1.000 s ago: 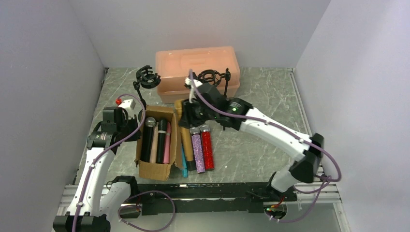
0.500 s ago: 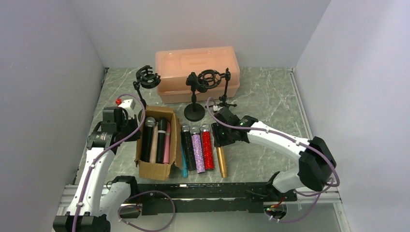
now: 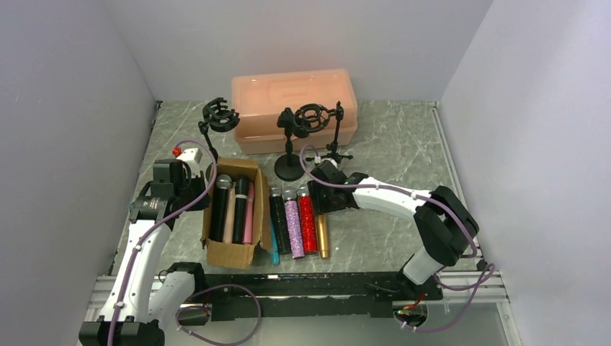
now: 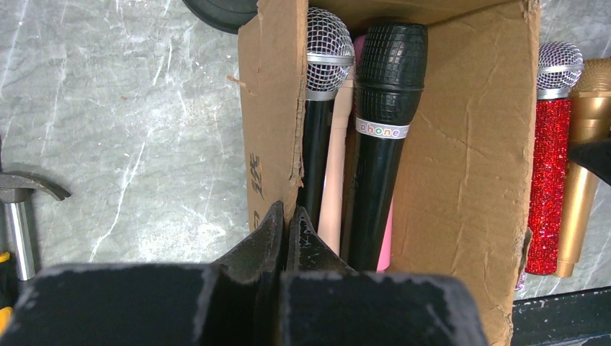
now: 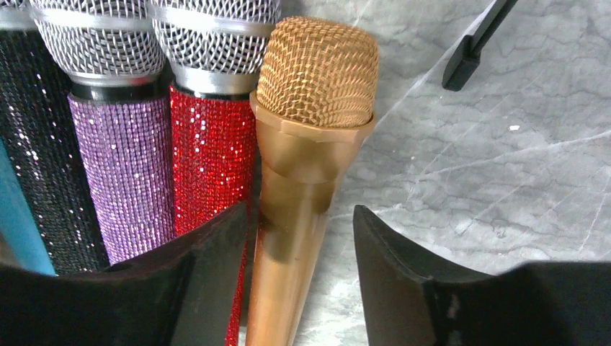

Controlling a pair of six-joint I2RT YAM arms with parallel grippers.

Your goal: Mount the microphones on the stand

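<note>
A gold microphone (image 5: 302, 144) lies on the table at the right end of a row with red glitter (image 5: 209, 144), purple glitter (image 5: 122, 158), black glitter and teal microphones (image 3: 274, 245). My right gripper (image 5: 300, 210) is open around the gold one's handle; the left finger touches it and the right finger is apart. In the top view it (image 3: 322, 202) is over the gold microphone (image 3: 323, 238). Black, peach and pink microphones lie in a cardboard box (image 3: 232, 252). My left gripper (image 4: 287, 213) is shut at the box's left wall (image 4: 270, 108). Black stands (image 3: 290, 169) stand behind.
A pink plastic case (image 3: 292, 90) sits at the back. A second stand (image 3: 218, 115) is at the back left and a thin tripod (image 3: 337, 144) is right of the round-base stand. A hammer (image 4: 18, 209) lies left of the box.
My right gripper brought the gold microphone down and right, laid it beside the red glitter one, and its jaws now stand open. The left arm has not moved.
</note>
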